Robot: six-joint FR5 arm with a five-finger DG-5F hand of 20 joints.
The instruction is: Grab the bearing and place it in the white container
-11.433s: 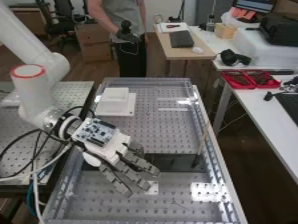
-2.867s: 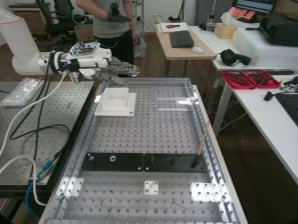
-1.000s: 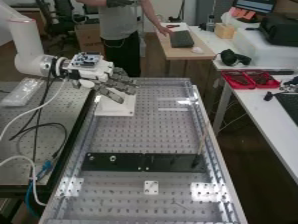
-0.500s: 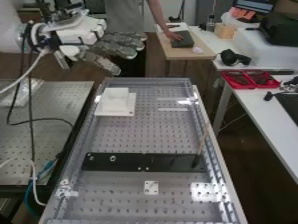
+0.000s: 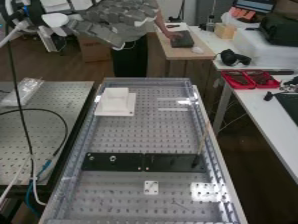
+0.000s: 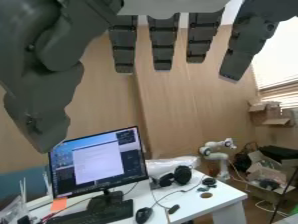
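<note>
High view has our hand [image 5: 126, 17] raised beyond the far end of the bench [image 5: 143, 131], probably to keep clear of the white container [image 5: 116, 103]. In the wrist view its fingers [image 6: 163, 46] extend straight, well apart from the thumb [image 6: 41, 97], with nothing clasped between, as we would expect after a release. The container sits upright near the far end, giving us room to approach from above. The smaller nut [image 5: 91, 158] and larger nut [image 5: 113, 158] stand spaced along the black bar [image 5: 128, 164], likely so we can grasp one without knocking its neighbour. We cannot tell for certain where the bearing is, but judge it placed inside the container
</note>
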